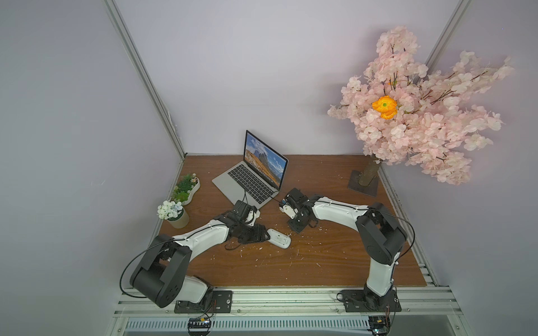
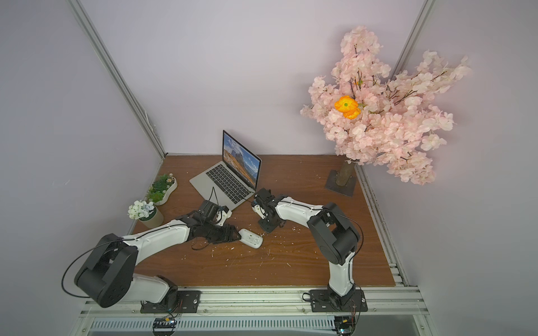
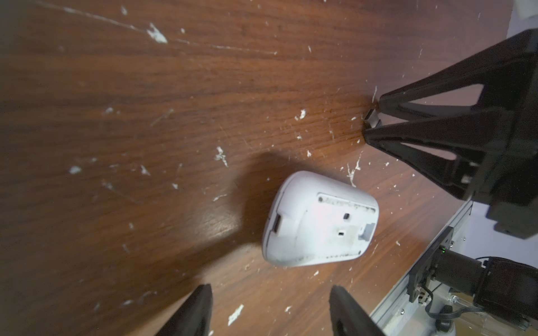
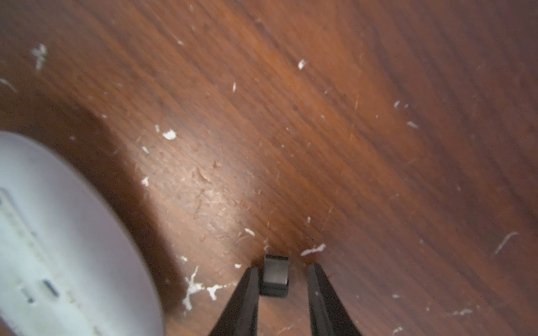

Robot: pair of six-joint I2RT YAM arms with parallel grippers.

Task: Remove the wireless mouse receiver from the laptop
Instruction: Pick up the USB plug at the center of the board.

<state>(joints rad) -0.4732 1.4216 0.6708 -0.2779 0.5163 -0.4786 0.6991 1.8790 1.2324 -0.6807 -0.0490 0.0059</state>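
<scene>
Black fingers of my right gripper fill the near edge of the right wrist view. Between their tips lies the wireless mouse receiver, a tiny dark USB stub with a grey metal plug. It rests on the brown wooden table. One finger is touching its side or very nearly so; I cannot tell which. On the other side a strip of bare wood shows between the stub and the finger. So my right gripper stands released around the receiver and does not squeeze it.

The receiver is out of the laptop, a slim silver-grey machine with black keys. The laptop stands unfolded at the back of the table, with a mountain landscape on its screen, apart from my right fingertips. In both top views the stub itself is too small to find.

Near the receiver, not touching it, an oval mouse lies upside down with its white underside up. My left gripper points at this mouse from just beside it, with its fingers spread and nothing between them. Small white flecks are scattered over the wood.
</scene>
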